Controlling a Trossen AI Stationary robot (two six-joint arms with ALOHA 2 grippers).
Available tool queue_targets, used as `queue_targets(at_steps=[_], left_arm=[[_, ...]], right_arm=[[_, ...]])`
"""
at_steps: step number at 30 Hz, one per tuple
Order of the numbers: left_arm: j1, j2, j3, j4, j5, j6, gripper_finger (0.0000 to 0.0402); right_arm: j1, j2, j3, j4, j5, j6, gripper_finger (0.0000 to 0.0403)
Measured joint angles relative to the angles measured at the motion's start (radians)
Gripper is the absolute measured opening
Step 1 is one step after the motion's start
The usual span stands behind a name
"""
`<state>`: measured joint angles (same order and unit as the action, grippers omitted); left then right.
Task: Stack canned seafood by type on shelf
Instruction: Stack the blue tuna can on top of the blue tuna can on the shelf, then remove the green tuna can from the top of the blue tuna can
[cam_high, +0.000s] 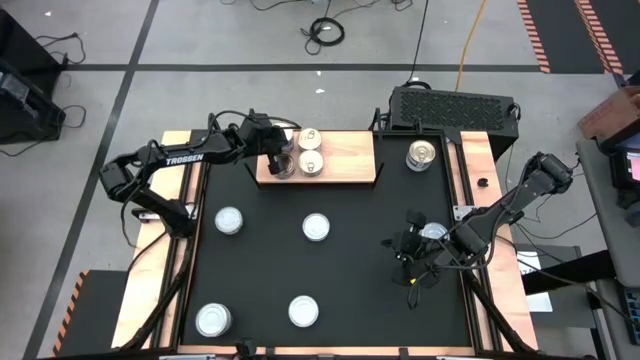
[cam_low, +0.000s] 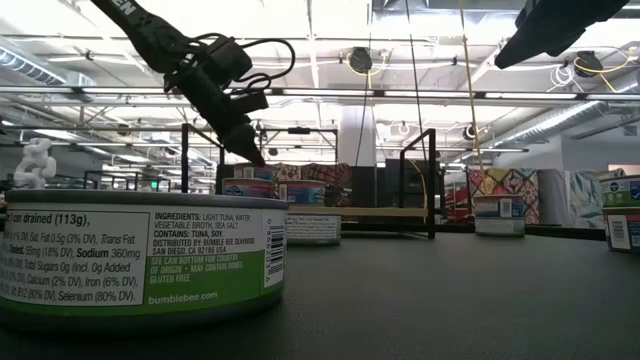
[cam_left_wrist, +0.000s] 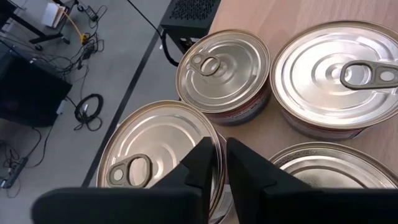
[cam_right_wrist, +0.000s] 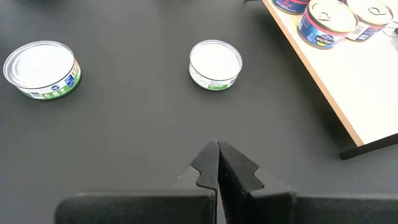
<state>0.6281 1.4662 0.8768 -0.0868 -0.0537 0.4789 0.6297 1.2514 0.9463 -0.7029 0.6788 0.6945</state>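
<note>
The shelf (cam_high: 345, 170) is a light wooden board at the table's far side. Silvery-topped tins (cam_high: 312, 149) stand on it, and the left wrist view shows several (cam_left_wrist: 222, 70) close together. My left gripper (cam_high: 277, 160) reaches onto the board's left part and is shut on one tin (cam_left_wrist: 155, 152). White-topped tins (cam_high: 316, 227) (cam_high: 229, 220) (cam_high: 213, 319) (cam_high: 303, 311) stand on the black tabletop. Another silvery tin (cam_high: 422, 155) stands right of the board. My right gripper (cam_high: 412, 262) is shut above the table's right part, beside a tin (cam_high: 433, 232) and touching nothing. My left gripper pinches the tin's rim (cam_left_wrist: 216, 140) between its two fingers. One finger (cam_left_wrist: 202, 163) lies over the lid and the other (cam_left_wrist: 245, 163) is outside the wall. The fingers slant down from the table's left (cam_low: 250, 150). The tin is tilted; I cannot tell whether its base rests on the board.
A black box (cam_high: 452, 105) sits behind the table's far right corner. Wooden strips (cam_high: 488, 170) run along the table's sides. In the low view a green-labelled tin (cam_low: 140, 250) fills the near left. The shelf's black rods (cam_low: 432, 180) stand upright at its ends.
</note>
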Motion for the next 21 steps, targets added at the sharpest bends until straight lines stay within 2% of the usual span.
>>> queue_targets(at_steps=[6,10,17,21], left_arm=[[-0.003,0.000,0.006,-0.016,-0.010,-0.002,0.0083],[-0.023,-0.023,0.032,-0.068,-0.064,-0.003,0.0101],[-0.101,-0.131,0.099,-0.143,-0.076,-0.031,0.0119],[-0.166,-0.220,0.145,-0.281,-0.063,-0.142,0.0119]], right_arm=[[0.000,0.000,0.000,0.000,0.000,0.000,0.0000],[0.000,0.000,0.000,0.000,0.000,0.000,0.0000],[0.000,0.000,0.000,-0.001,0.000,-0.007,0.0000],[0.000,0.000,0.000,-0.002,-0.001,-0.008,0.0000]])
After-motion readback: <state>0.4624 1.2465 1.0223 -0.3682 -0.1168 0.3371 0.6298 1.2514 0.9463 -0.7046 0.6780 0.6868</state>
